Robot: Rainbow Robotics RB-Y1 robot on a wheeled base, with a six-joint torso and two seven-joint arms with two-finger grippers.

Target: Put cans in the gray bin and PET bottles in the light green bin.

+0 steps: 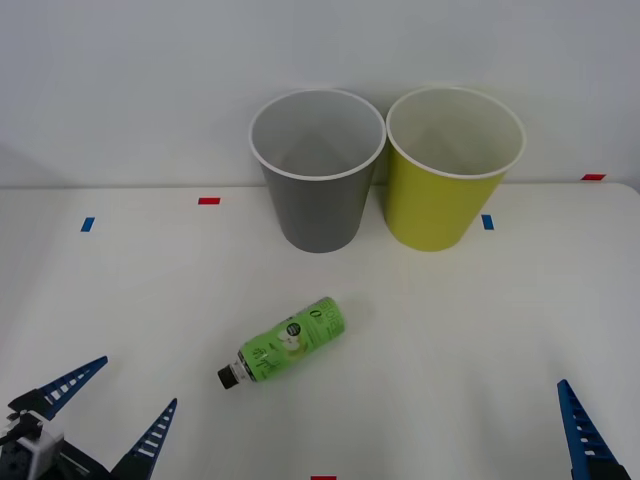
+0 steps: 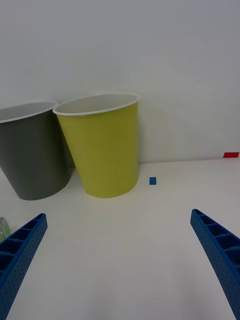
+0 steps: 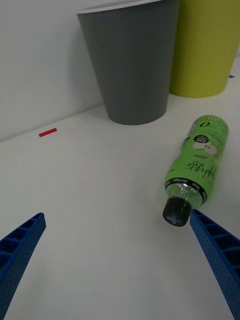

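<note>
White tabletop (image 1: 480, 330) carries a small clear green-labelled plastic bottle (image 1: 286, 343) lying sideways, likely to roll from the spread left hand (image 1: 108, 400) if nudged off-centre.

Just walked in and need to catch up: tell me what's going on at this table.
A two-armed robot is sorting recyclables, and nothing is held yet. The PET bottle lies on its side on the table, in front of the gray bin and the light green bin. The left gripper is open near the bottle's cap; the right gripper is open, farther off.
</note>
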